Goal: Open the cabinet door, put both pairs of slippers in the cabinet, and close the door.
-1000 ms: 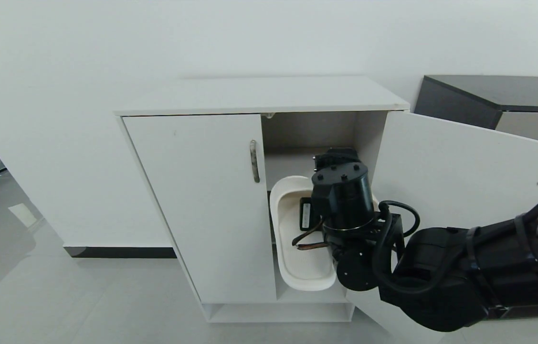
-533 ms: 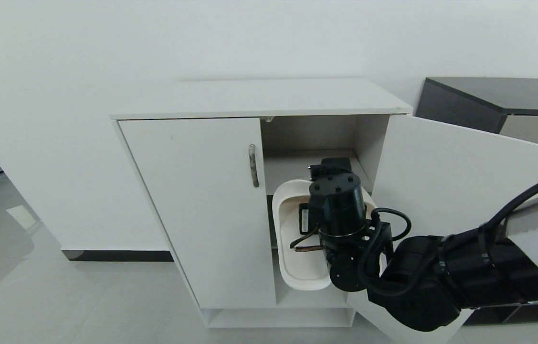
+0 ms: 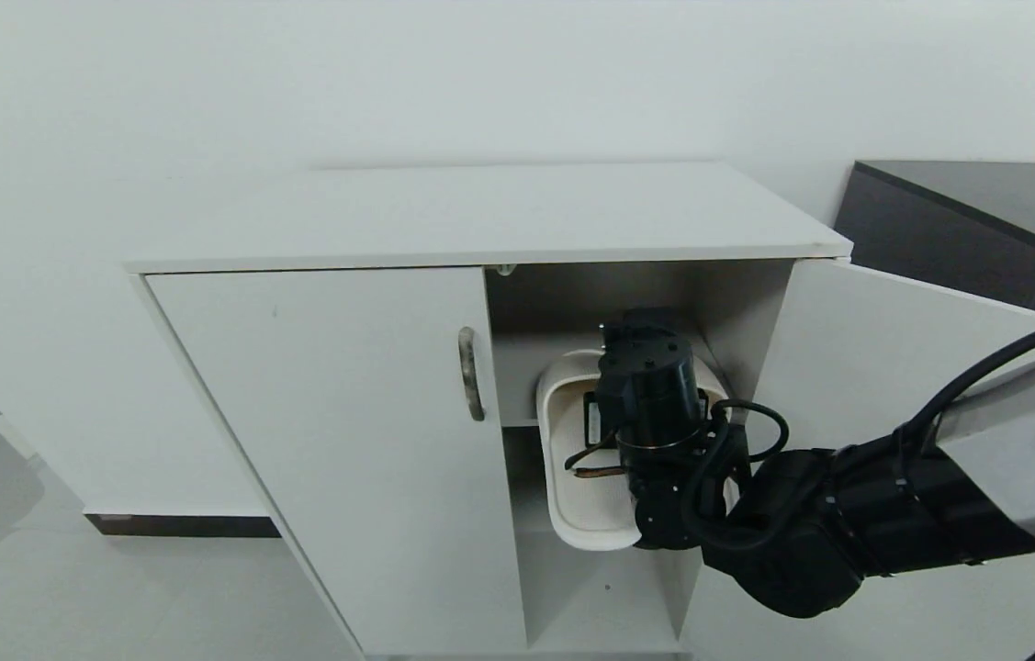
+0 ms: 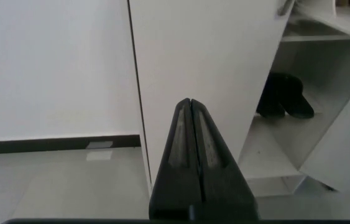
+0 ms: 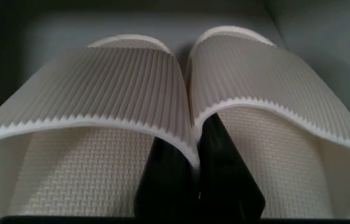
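Observation:
The white cabinet [image 3: 480,211] has its left door [image 3: 324,441] closed and its right door [image 3: 857,367] swung open. A pair of white ribbed slippers [image 3: 586,459] hangs toes-first in the open right half, at the level of the middle shelf [image 3: 522,353]. My right gripper [image 5: 190,149] is shut on the white slippers [image 5: 112,81], pinching the inner strap edges of both together. A dark pair of slippers [image 4: 285,96] lies on a lower shelf inside. My left gripper [image 4: 190,106] is shut and holds nothing, low in front of the closed left door [image 4: 206,56].
The left door's metal handle [image 3: 470,374] sits next to the opening. A dark piece of furniture [image 3: 967,220] stands to the right of the cabinet, behind the open door. Bare floor [image 3: 3,569] lies to the left.
The head camera has moved closer to the cabinet. My right arm has carried the white slippers a little deeper into the open right half.

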